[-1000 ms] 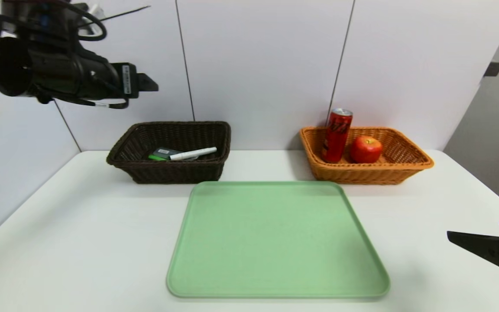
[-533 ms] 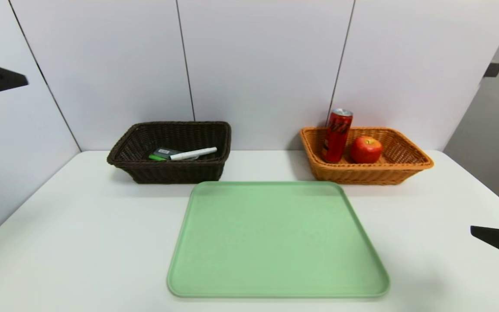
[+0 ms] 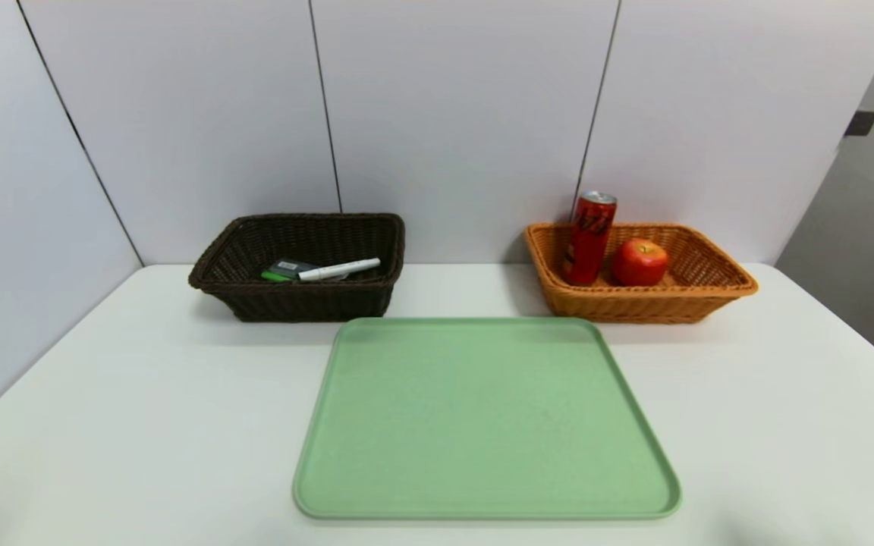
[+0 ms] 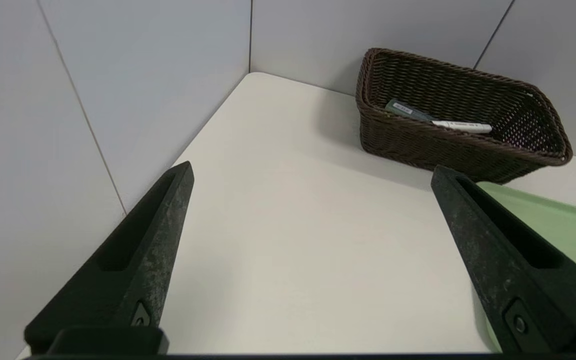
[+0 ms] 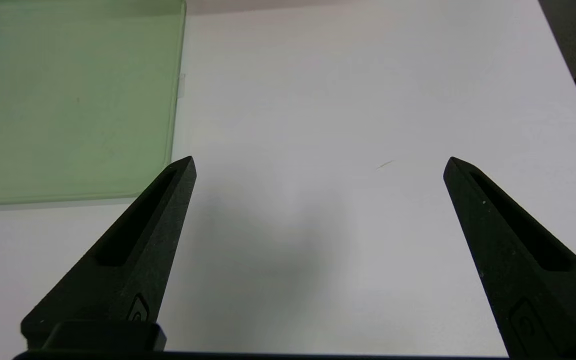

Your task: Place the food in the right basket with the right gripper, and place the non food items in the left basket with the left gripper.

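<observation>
Left gripper (image 4: 313, 172): empty, its two black fingers (image 4: 138, 260) spread wide — it hangs above the bare white table (image 3: 141, 394), near the wall corner, well short of the brown basket.
Right gripper (image 5: 318, 162): also spread wide and holding nothing, over bare table just beside the tray's corner.
Head view: neither arm shows in it.
Brown basket (image 3: 255, 299): at the back on the robot's left, against the wall; inside lie a white marker (image 3: 340, 268), a dark flat item (image 3: 290, 266) and something small and green (image 3: 273, 276) — what the last two are cannot be told.
Orange basket (image 3: 710, 292): at the back on the right; a red can (image 3: 589, 238) stands upright in its left end, with a red apple (image 3: 639, 262) just beside it.
Green tray (image 3: 482, 425): in the middle of the table, in front of both baskets, nothing on it.
</observation>
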Action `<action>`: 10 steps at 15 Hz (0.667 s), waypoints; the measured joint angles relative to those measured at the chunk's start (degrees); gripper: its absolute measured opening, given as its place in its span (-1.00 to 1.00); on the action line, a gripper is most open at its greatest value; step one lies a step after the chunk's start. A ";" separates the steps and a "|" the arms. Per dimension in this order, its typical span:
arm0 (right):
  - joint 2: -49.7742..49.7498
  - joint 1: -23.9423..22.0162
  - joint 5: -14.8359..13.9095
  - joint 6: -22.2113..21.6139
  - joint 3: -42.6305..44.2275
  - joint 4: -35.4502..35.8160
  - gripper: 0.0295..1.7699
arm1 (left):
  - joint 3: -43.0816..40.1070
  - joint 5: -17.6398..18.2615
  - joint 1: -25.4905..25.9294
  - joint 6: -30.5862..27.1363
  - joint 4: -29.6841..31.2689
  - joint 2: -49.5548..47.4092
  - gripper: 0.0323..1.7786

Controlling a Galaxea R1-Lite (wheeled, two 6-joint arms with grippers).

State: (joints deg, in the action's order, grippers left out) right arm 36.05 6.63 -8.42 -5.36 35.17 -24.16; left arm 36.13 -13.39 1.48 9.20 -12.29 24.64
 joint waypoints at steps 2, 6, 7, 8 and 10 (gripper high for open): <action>-6.91 -0.24 -1.85 0.22 -1.82 -0.06 0.93 | -5.29 3.05 0.10 -3.01 -0.06 -7.97 0.90; -18.85 -3.47 -2.79 2.01 -4.50 -0.43 0.93 | -14.67 10.78 -0.22 -10.83 0.37 -18.20 0.90; -21.97 -4.57 -1.83 3.24 -5.46 -0.41 0.93 | -15.96 11.19 -0.29 -11.54 0.48 -19.52 0.90; -25.00 -5.27 -0.41 4.55 -6.38 -0.37 0.93 | -17.14 11.37 -0.32 -12.15 0.48 -20.78 0.90; -30.82 -6.03 3.35 9.76 -8.98 0.10 0.93 | -19.80 11.30 -0.40 -15.13 0.85 -22.95 0.90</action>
State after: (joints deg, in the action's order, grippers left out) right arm 5.23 0.60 -5.07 4.40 26.19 -24.06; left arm 16.34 -2.08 1.07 -5.92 -11.43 1.68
